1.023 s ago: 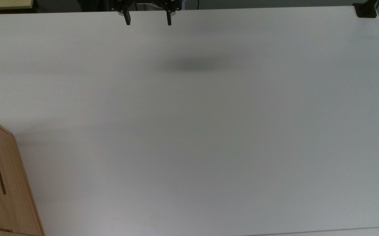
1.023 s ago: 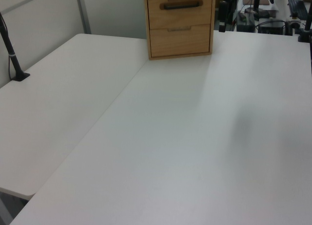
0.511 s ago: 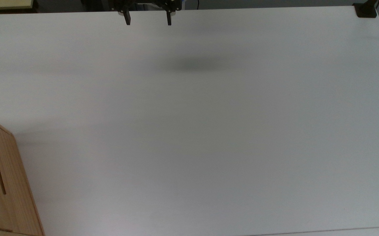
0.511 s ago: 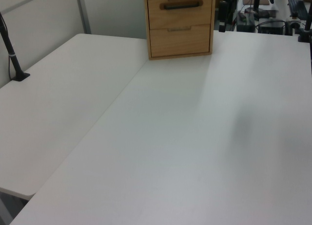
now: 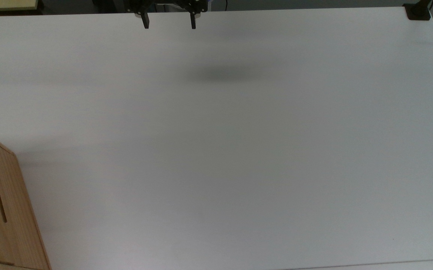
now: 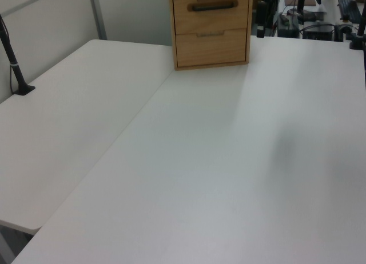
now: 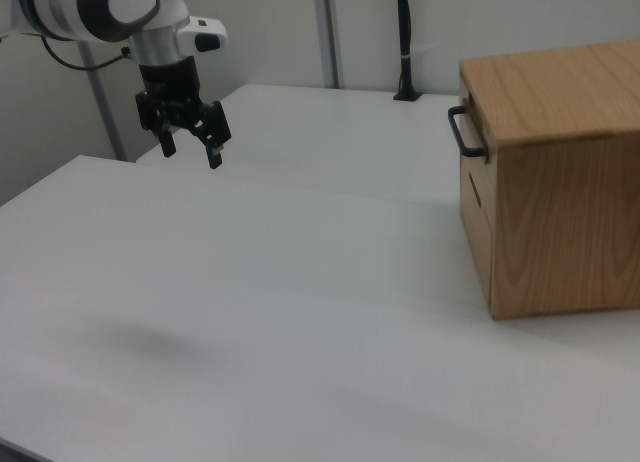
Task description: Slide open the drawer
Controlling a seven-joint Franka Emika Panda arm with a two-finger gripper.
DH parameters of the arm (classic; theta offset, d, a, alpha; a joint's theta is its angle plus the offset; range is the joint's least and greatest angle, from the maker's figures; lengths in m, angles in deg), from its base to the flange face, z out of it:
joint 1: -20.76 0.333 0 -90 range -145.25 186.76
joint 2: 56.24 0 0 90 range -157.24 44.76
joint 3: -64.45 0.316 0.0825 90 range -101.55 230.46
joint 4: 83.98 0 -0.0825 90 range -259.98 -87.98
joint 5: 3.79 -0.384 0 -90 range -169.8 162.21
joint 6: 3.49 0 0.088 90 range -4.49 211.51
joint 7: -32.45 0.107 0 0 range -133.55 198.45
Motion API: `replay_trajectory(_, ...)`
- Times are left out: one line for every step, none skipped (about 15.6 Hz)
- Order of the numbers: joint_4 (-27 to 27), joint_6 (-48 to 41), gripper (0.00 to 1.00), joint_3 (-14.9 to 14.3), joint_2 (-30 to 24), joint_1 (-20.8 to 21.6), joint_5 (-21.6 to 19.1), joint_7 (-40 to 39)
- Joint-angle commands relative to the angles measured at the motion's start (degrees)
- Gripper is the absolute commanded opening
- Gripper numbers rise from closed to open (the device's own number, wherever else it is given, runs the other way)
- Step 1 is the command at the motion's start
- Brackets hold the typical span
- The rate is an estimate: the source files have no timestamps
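The drawer (image 6: 211, 11) was the upper one of two in a small light-wood cabinet (image 7: 560, 172), which stood at the far end of the white table (image 6: 189, 161) in the left view and at the right view's right. It sat closed, its front flush with the casing. Its black bar handle (image 6: 213, 6) ran across the front panel and stood a little off the wood, as the right view showed. In the top view the handle and the narrow slot of the lower front appeared at the top view's left edge.

The wood looked stiff and solid, and the handle looked like rigid metal, so I judged it would not bend under a grip. The middle of the bar seemed the best place to take hold, so that the pull stays straight. The cabinet looked light enough to slide on the smooth table if the pull were sudden.

The gripper (image 7: 190, 140) hung above the table at the right view's left, well apart from the cabinet. It pointed downward with a slight tilt. Its two fingers (image 5: 146, 20) were spread wide and held nothing.
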Motion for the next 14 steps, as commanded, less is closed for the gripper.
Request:
replay_trajectory(-1.46, 0.57, 1.0, 0.42, -0.97, -0.79, 1.46, -4.36)
replay_trajectory(-1.54, 2.4, 1.0, 0.42, -0.88, -0.96, 2.34, -7.08)
replay_trajectory(-1.54, 4.16, 1.0, 0.25, -0.79, -1.22, 2.52, -9.02)
replay_trajectory(-1.46, 5.92, 1.0, -0.1, -0.79, -1.92, 2.52, -10.69)
replay_trajectory(-1.46, 8.02, 1.0, -0.63, -0.79, -2.19, 2.87, -13.23)
replay_trajectory(-1.46, 10.05, 1.0, -1.07, -0.53, -2.28, 3.92, -16.48)
replay_trajectory(-1.37, 11.63, 1.0, -1.33, 0.26, -2.28, 5.76, -19.64)
replay_trajectory(-1.28, 13.04, 1.0, -1.69, 1.05, -2.37, 8.04, -22.02)
replay_trajectory(-1.28, 15.4, 1.0, -2.38, 1.58, -2.37, 10.41, -23.96)
replay_trajectory(-1.37, 18.74, 1.0, -3.44, 2.45, -2.37, 11.91, -25.81)
replay_trajectory(-1.37, 22.51, 1.0, -4.66, 3.68, -2.37, 12.71, -27.65)
replay_trajectory(-1.28, 26.38, 1.0, -5.81, 5.09, -2.37, 13.15, -29.41)
replay_trajectory(-1.19, 30.42, 1.0, -6.86, 6.32, -2.37, 13.68, -30.73)
replay_trajectory(-0.93, 34.29, 1.0, -7.92, 7.37, -2.37, 14.9, -31.44)
